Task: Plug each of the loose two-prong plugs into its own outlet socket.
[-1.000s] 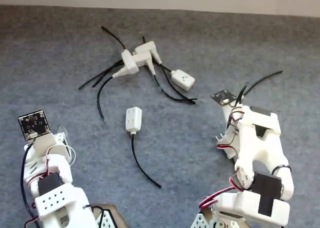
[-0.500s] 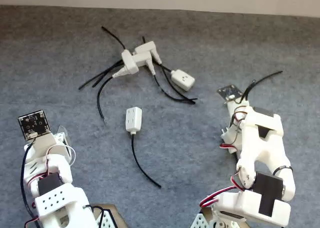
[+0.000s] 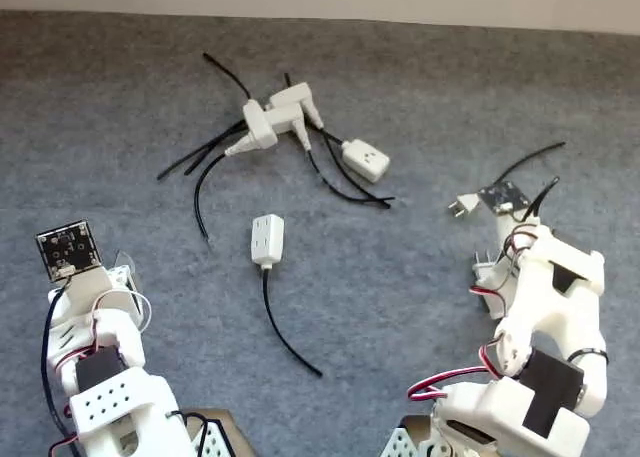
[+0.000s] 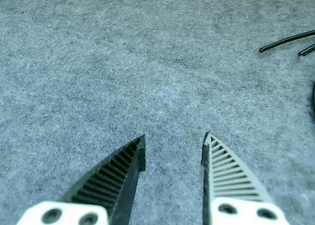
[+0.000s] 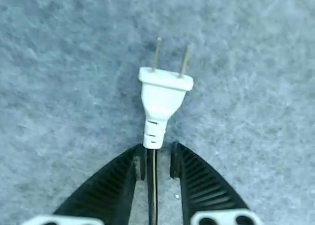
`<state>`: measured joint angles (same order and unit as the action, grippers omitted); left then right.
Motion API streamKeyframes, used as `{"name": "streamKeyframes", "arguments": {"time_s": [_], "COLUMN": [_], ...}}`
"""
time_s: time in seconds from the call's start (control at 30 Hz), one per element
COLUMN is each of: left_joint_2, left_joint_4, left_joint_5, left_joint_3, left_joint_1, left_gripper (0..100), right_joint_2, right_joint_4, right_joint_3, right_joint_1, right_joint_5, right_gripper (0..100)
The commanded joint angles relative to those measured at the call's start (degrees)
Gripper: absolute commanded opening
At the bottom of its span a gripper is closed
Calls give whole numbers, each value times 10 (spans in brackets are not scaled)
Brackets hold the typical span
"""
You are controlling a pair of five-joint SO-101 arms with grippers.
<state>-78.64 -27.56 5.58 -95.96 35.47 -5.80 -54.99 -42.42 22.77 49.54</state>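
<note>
On the grey mat (image 3: 120,127) in front of the right arm, a white plug (image 5: 162,104) lay flat, its 2 prongs pointing away from the right gripper (image 5: 156,158). Those jaws stood narrowly parted and straddled the black cord (image 5: 152,185) just behind the plug's ribbed collar, with a sliver of gap on either side, so nothing looked clamped.

The plug would probably feel light and rigid, its prongs thin enough to bend and its cord limp. The moulded body seemed the better hold, since a grip on the cord would let the plug swivel.

The left gripper (image 4: 174,141) hung over bare mat with its jaws moderately apart. 2 outlet sockets (image 3: 267,237) (image 3: 366,160) lay well apart from the plug.
</note>
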Motion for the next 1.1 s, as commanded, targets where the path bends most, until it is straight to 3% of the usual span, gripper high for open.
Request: {"name": "streamKeyframes", "arguments": {"time_s": [0.0, 0.13, 0.6, 0.8, 1.07], "left_joint_2": [-7, -7, -7, -7, -7], "left_joint_4": [7, 7, 7, 7, 7], "left_joint_5": [1, 1, 1, 1, 1], "left_joint_3": [9, 9, 9, 9, 9], "left_joint_1": [-12, -12, -12, -12, -12], "left_gripper": [200, 200, 200, 200, 200], "right_joint_2": [-18, -18, -24, -24, -24], "right_joint_4": [9, 7, 4, -57, -59], "right_joint_3": [22, 21, 22, 27, 27], "right_joint_1": [-19, -55, -140, -179, -218], "right_joint_5": [4, 0, -136, -145, -157], "right_gripper": [103, 103, 103, 102, 102]}}
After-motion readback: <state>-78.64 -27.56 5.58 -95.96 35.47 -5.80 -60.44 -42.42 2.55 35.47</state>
